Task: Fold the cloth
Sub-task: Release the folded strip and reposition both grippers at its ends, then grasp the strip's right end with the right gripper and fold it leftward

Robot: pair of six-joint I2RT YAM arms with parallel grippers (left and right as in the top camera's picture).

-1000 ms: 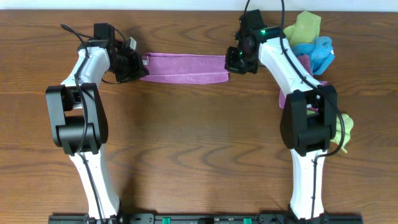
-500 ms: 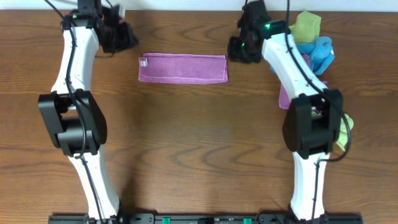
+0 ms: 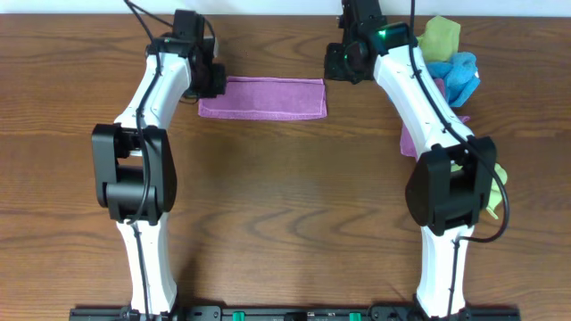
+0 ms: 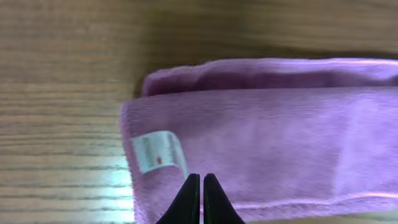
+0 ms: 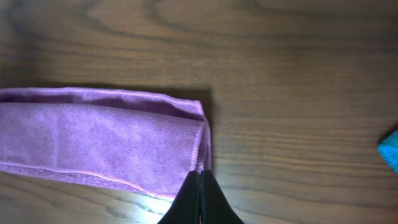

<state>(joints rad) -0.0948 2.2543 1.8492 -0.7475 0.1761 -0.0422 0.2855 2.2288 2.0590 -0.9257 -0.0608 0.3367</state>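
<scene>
Purple cloth [image 3: 262, 97] is lying folded into a long strip near the far edge of the wooden surface [image 3: 285, 223], about midway along it. Left tool [image 4: 202, 186] is pointing at the strip's left end beside the white label [image 4: 158, 152], fingers pressed together. Right tool [image 5: 200, 183] is pointing at the strip's right end, fingers likewise together. Spare cloths [image 3: 449, 62] are lying heaped at the far right corner.
</scene>
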